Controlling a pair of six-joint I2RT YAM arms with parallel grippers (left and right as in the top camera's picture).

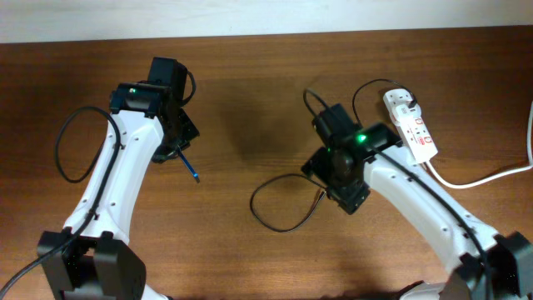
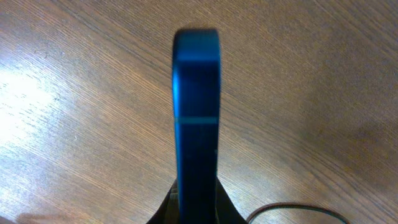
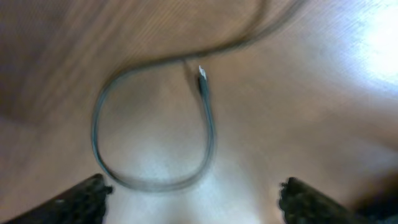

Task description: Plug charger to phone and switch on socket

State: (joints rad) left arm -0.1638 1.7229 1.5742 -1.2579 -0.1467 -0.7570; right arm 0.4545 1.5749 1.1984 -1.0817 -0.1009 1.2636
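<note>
My left gripper (image 2: 196, 208) is shut on the phone (image 2: 196, 118), which I see edge-on as a slim blue bar above the wood; its screen is hidden. In the overhead view the phone (image 1: 190, 167) shows as a thin blue line under my left gripper (image 1: 176, 148). The charger's black cable (image 1: 279, 223) lies in a loop on the table, with its plug tip (image 1: 321, 197) near my right gripper (image 1: 337, 187). In the right wrist view my right gripper (image 3: 196, 199) is open and empty above the loop (image 3: 149, 183), and the plug tip (image 3: 202, 76) lies farther ahead. The socket (image 1: 414, 130) lies at the back right.
The charger's white adapter (image 1: 405, 102) sits in the far end of the socket. A thick white cord (image 1: 491, 175) runs from the socket to the right edge. A stretch of black cable (image 2: 292, 210) shows at the bottom right of the left wrist view.
</note>
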